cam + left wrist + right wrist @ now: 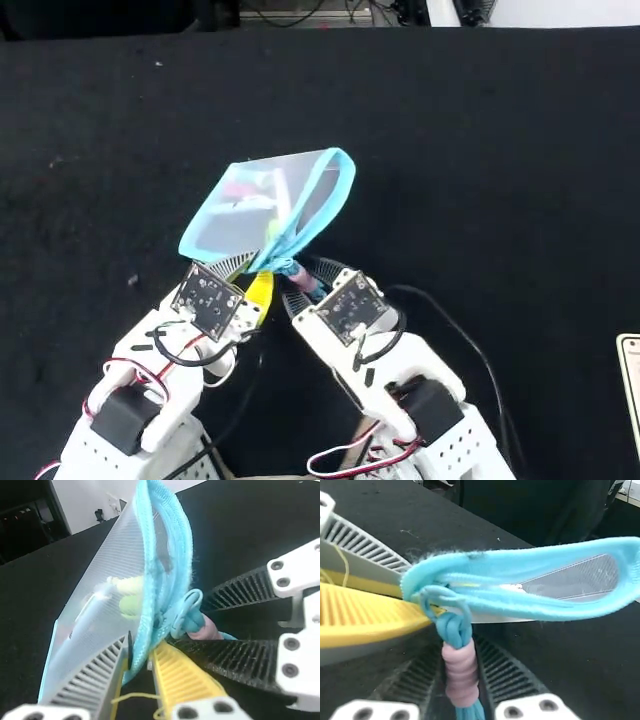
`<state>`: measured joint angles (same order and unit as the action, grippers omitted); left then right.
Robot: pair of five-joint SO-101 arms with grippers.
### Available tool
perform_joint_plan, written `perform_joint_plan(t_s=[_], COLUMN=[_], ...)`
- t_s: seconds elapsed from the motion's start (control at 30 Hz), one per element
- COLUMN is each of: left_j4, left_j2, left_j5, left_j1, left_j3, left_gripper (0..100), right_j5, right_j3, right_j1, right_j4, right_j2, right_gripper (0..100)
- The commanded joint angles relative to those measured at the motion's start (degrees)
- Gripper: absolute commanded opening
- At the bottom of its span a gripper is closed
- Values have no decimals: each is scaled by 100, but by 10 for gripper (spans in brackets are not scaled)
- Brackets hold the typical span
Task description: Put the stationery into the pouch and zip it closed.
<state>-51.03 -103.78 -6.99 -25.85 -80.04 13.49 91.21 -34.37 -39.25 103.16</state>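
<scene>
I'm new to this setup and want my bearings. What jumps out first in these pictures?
A translucent pouch with a light blue zipper edge, mid-way across the black table, with stationery showing inside. The left gripper clamps its near corner, and the right gripper holds the blue zipper pull cord with its pink bead.

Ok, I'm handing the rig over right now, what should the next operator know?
Left gripper: shut on the near end of the pouch.
Right gripper: seems shut on the pull, right beside the left gripper.
Done: stationery shows through the pouch wall, inside.
Left: the zip still gapes open; draw the pull along it to close.
</scene>
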Motion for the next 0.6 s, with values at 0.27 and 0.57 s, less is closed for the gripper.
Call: perform_joint_plan(t_s=[0.27,0.57], left_j4=[0,35], left_j2=[-18,-18], left_j5=[88,79], left_j1=[-40,620], left_j3=[110,22], left_gripper=[30,30], right_j5=[-290,-1187], right_j3=[-963,-936], right_j1=[738,1978], right_j4=[-413,-9], right_j2=[664,558], right_gripper=[11,11])
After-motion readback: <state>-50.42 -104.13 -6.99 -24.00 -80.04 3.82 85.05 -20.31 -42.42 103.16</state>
